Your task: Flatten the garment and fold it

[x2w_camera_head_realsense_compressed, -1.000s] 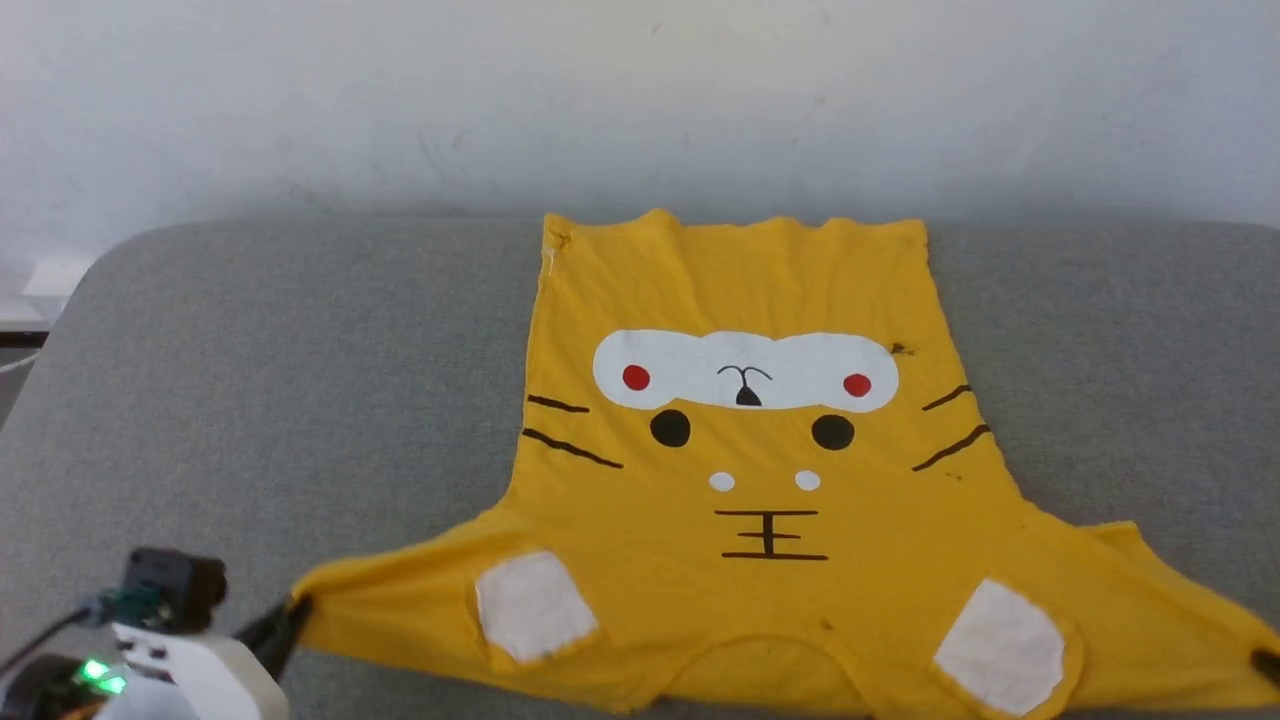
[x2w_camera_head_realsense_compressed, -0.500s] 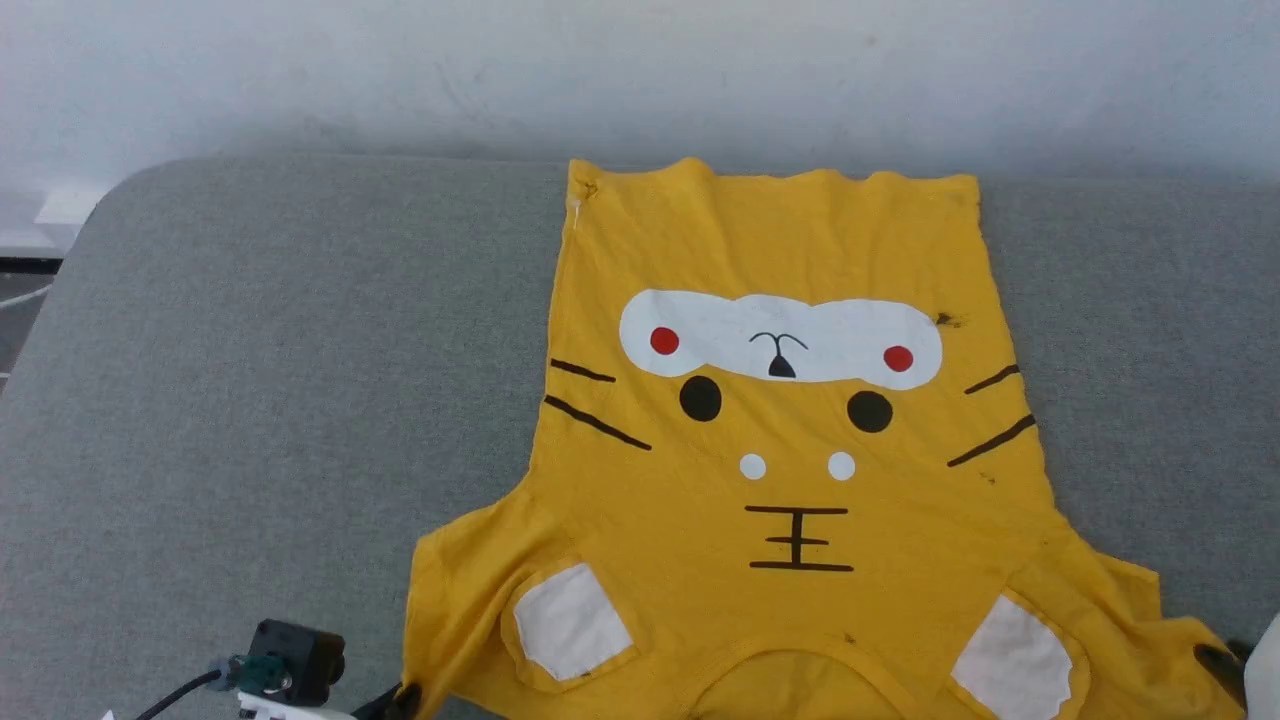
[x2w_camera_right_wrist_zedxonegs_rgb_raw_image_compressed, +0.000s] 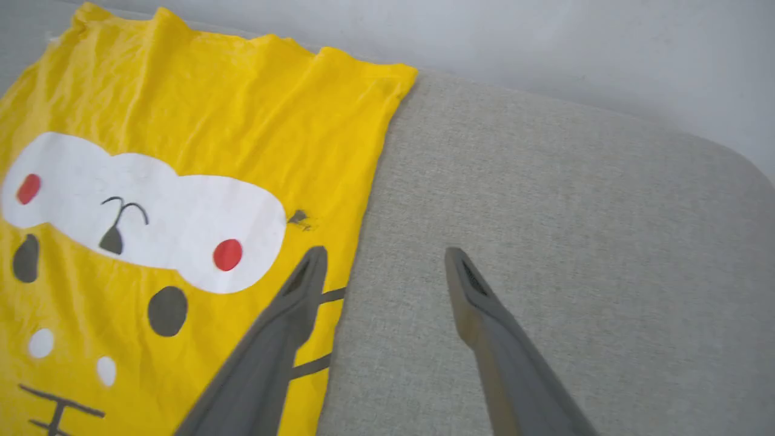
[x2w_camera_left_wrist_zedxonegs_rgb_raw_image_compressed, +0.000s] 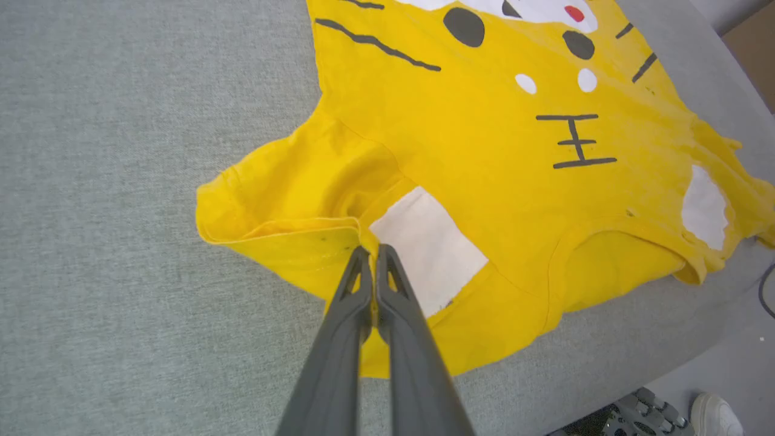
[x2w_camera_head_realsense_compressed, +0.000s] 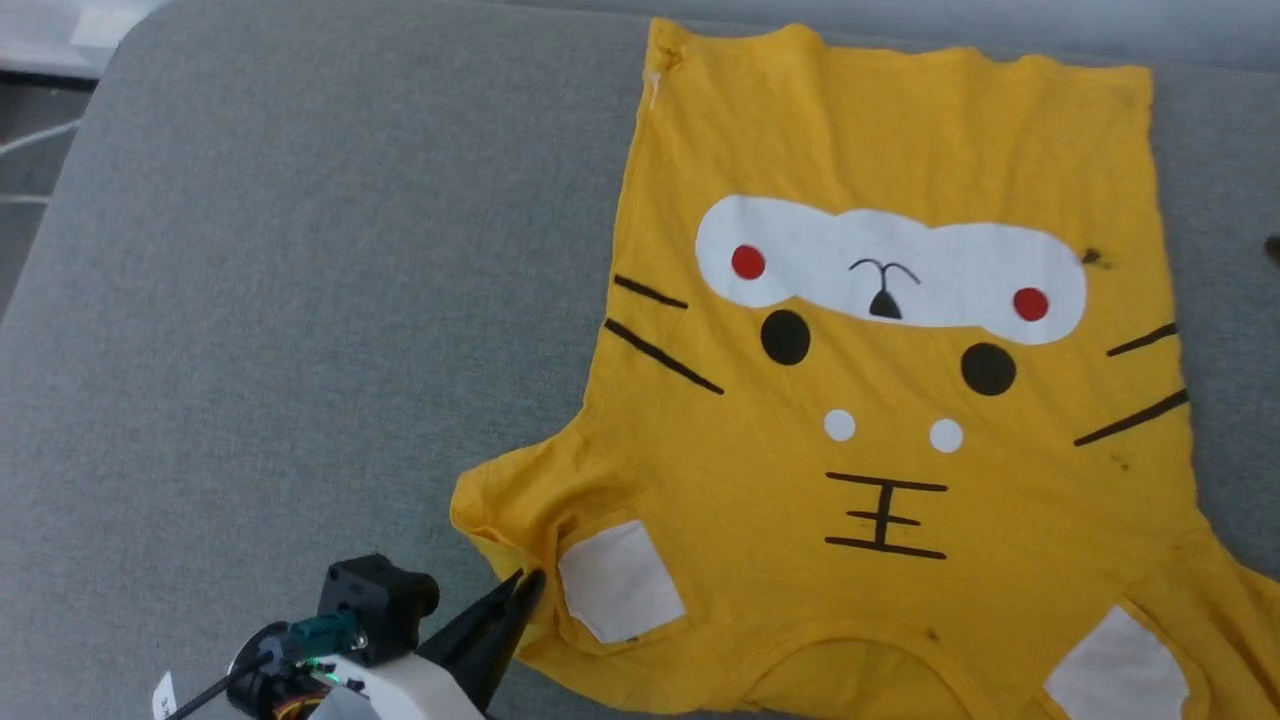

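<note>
The garment [x2w_camera_head_realsense_compressed: 900, 130], a bright yellow T-shirt with a tiger face print, lies print-up on the grey padded surface [x2w_camera_head_realsense_compressed: 300, 300], collar toward me. My left gripper [x2w_camera_head_realsense_compressed: 522, 590] is shut on the left sleeve's edge, just beside the white sleeve patch [x2w_camera_head_realsense_compressed: 620, 580]. In the left wrist view the left gripper [x2w_camera_left_wrist_zedxonegs_rgb_raw_image_compressed: 370, 251] pinches yellow cloth next to that patch [x2w_camera_left_wrist_zedxonegs_rgb_raw_image_compressed: 427, 245], and the sleeve bunches in a fold to its left. My right gripper [x2w_camera_right_wrist_zedxonegs_rgb_raw_image_compressed: 384, 254] stands open with nothing in it. It hovers over the garment's [x2w_camera_right_wrist_zedxonegs_rgb_raw_image_compressed: 181, 91] right side edge, near the whisker stripes.
The grey surface [x2w_camera_right_wrist_zedxonegs_rgb_raw_image_compressed: 545, 212] has rounded corners and ends at a pale wall at the back. Floor and a cable show past its left edge [x2w_camera_head_realsense_compressed: 40, 140]. A white shoe [x2w_camera_left_wrist_zedxonegs_rgb_raw_image_compressed: 717, 415] stands on the floor below the near edge.
The camera has tilted down. My left gripper carried the stretched left sleeve inward, so it now bunches. My right gripper let go of the right sleeve, opened and moved up along the shirt's side.
</note>
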